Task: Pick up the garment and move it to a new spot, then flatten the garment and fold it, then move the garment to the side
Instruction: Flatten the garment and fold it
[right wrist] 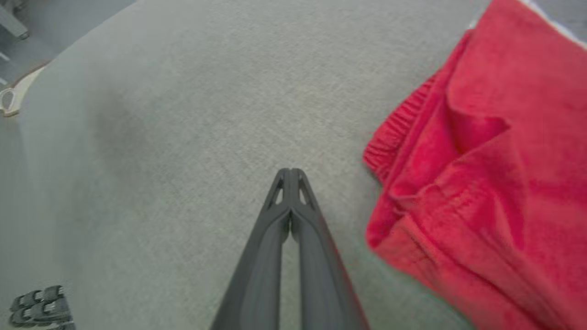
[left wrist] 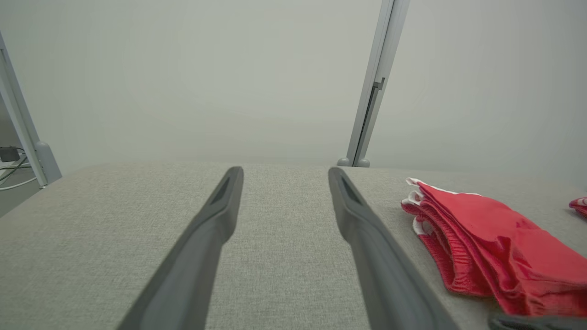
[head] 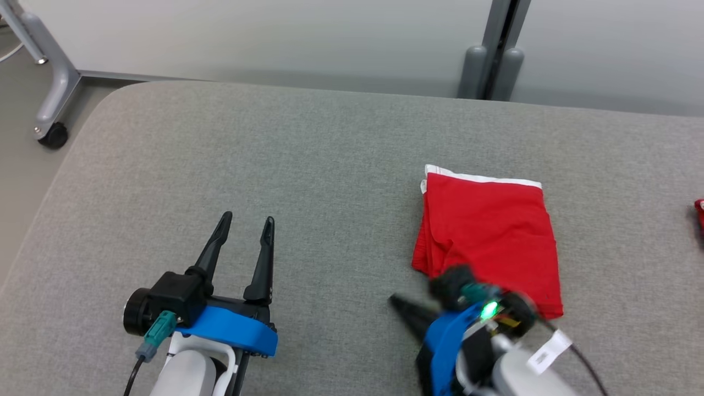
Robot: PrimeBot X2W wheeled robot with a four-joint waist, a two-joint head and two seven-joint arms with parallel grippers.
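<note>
A folded red fabric garment with a white waistband edge (head: 489,236) lies flat on the grey cloth-covered surface (head: 275,165), just beside the right hand (right wrist: 290,172), whose dark fingers are pressed together, empty. The left hand (head: 247,219), fingers spread and holding nothing, sits well apart, the garment off to its right.

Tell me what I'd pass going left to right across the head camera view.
Caster wheel, left gripper, folded red garment, small red item at the right edge. The right gripper overlaps the garment, so I skipped it.
</note>
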